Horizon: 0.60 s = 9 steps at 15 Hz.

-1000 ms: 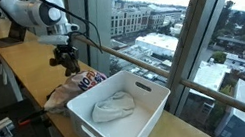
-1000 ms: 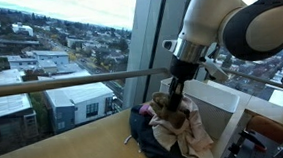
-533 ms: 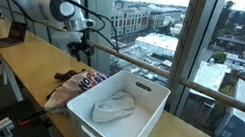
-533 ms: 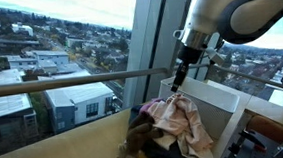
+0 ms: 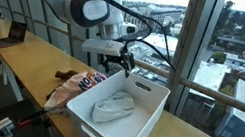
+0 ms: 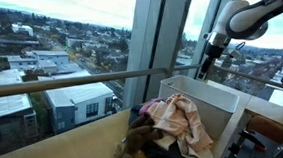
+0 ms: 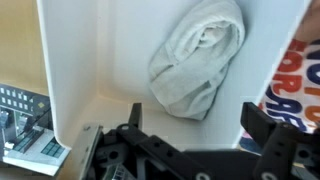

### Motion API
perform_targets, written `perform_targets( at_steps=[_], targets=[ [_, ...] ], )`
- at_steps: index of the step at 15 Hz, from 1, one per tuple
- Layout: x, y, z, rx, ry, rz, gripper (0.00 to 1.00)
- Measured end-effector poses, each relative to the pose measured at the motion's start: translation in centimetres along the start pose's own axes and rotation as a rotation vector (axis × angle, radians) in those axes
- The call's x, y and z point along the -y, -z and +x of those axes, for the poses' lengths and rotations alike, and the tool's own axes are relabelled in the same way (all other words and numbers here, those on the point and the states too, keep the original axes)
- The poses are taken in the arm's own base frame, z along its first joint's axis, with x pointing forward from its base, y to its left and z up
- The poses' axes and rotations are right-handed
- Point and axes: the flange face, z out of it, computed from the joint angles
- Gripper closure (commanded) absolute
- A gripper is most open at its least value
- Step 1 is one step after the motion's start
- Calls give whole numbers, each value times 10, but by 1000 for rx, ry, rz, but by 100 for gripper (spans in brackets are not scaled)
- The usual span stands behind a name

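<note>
White plastic bin (image 5: 145,125) with the gripper (image 5: 122,66) hovering just above one edge of it.
The jaws are standing spread wide and are pinching nothing. In the wrist view the two black fingers (image 7: 130,118) are framing a crumpled white cloth (image 7: 200,55), which is lying on the floor of the bin, apart from them. A pile of clothes (image 5: 73,86) in beige, pink and dark blue is resting on the wooden counter (image 5: 21,66), touching the bin's outer wall, beside the big window (image 6: 70,54).
</note>
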Motion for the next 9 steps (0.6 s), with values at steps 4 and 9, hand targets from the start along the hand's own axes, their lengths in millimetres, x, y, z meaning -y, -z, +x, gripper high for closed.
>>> perform_targets(
  at_steps=[4, 9],
  targets=[
    [-35, -52, -23, 60, -10, 54, 0],
    [-32, -117, -21, 122, -4, 112, 0]
  ],
)
